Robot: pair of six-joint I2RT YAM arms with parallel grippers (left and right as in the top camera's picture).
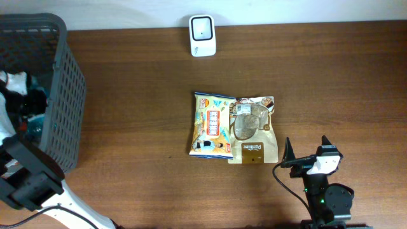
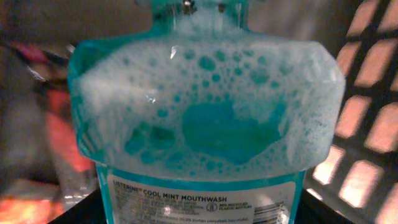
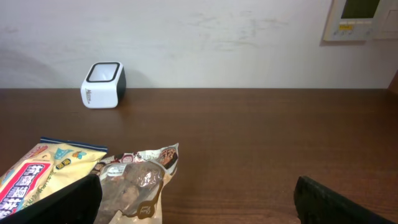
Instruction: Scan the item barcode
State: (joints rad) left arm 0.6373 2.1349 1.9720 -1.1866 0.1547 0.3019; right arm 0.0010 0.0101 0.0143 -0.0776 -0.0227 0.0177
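Mouthwash bottle is seen right in front of the left gripper, down inside the basket. It is pinched. Only foam and a name label are shown. Nothing is scanned yet. The bottle must be lifted over the basket wall and carried to the scanner, far from that gripper. The right gripper is spread wide and empty, with snack bags off to its left. Bare table is left between.
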